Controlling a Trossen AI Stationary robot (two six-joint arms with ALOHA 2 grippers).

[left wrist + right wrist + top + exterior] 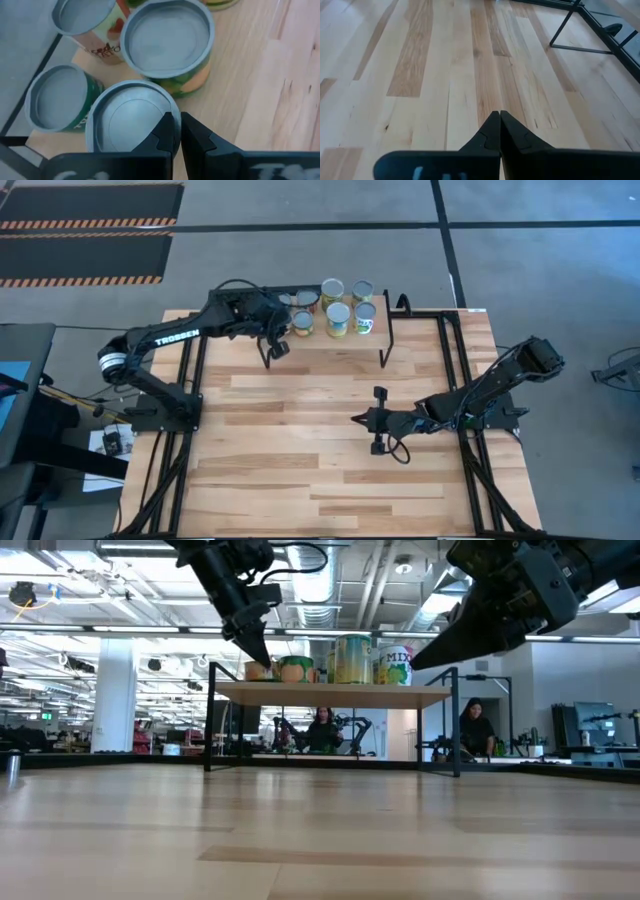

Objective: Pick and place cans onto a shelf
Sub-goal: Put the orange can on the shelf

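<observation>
1. Left gripper (176,131) hovers above the shelf's (330,338) left end, jaws clenched and empty, tips over a can's lid (131,117).
2. Cans (338,317) cluster on the shelf.
3. Right gripper (499,128), jaws clenched and empty, sits over the bare worktop (300,450), well apart from them.

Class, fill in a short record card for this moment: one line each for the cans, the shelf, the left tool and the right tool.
cans: grouped on the shelf, cans standing upright
shelf: light-wood shelf on black legs, at the table's far edge
left tool: left tool shut, empty, above the shelf's left end beside the cans
right tool: right tool shut, empty, over bare tabletop
</observation>
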